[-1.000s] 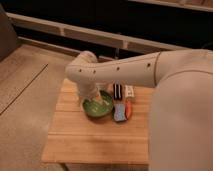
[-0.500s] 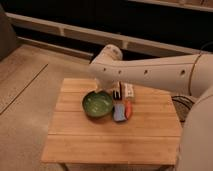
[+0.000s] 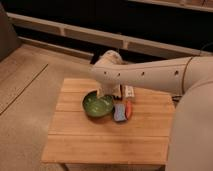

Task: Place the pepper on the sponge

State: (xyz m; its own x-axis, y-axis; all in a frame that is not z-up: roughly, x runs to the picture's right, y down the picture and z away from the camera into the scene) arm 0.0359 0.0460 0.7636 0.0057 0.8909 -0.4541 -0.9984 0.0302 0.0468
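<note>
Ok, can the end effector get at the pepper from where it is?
Probably yes. The end effector hangs by the back rim of the bowl; the pepper lies uncovered beside the sponge with nothing on it, so a move sideways and down should reach it.

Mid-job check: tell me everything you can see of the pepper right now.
The pepper is small, elongated and orange-red, tapering and smooth-looking. It lies flat on the wooden table, lengthwise along the picture-right edge of the blue sponge, beside it rather than on top; whether they touch is unclear. Nothing holds it: the hand is well above the far rim of the green bowl, on the sponge's other side.
</note>
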